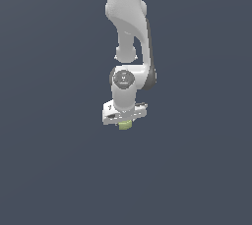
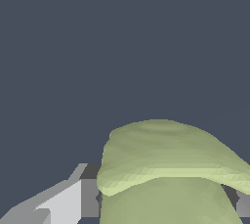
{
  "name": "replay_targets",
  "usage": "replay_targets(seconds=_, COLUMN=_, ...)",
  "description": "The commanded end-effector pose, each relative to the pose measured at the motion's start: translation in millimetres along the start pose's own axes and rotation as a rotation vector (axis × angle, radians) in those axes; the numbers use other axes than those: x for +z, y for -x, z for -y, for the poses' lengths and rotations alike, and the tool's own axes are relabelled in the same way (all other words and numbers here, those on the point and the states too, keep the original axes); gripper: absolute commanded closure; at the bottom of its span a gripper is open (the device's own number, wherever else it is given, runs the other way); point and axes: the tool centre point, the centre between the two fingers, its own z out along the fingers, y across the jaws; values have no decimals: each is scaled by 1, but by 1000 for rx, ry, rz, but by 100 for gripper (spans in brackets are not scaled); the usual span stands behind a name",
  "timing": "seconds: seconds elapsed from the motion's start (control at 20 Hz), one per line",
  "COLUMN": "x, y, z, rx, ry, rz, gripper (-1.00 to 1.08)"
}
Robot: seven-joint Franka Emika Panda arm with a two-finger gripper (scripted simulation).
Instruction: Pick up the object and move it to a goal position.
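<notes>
The object point(image 1: 125, 125) is a tiny yellow-green lump that pokes out just under the white gripper point(image 1: 124, 122) in the middle of the exterior view. In the wrist view the object point(image 2: 168, 169) fills the space between the two grey fingers point(image 2: 73, 201), which press against its sides. The gripper is shut on it. The white arm comes down from the top of the exterior view. Whether the object touches the ground under it cannot be told.
A plain dark grey-blue surface point(image 1: 54, 160) fills the scene around the arm. No other object, container or goal marker shows in either view.
</notes>
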Motion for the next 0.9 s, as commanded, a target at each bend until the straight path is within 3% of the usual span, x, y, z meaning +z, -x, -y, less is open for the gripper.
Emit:
replay_targets(seconds=0.0, x=-1, y=-19, z=12, rx=1, ry=0, rz=0, gripper=108)
replay_targets(seconds=0.5, x=-2, y=-82, z=49, rx=0, ry=0, rz=0, gripper=108)
replay_targets(seconds=0.85, x=-3, y=-110, z=64, rx=0, ry=0, rz=0, gripper=108)
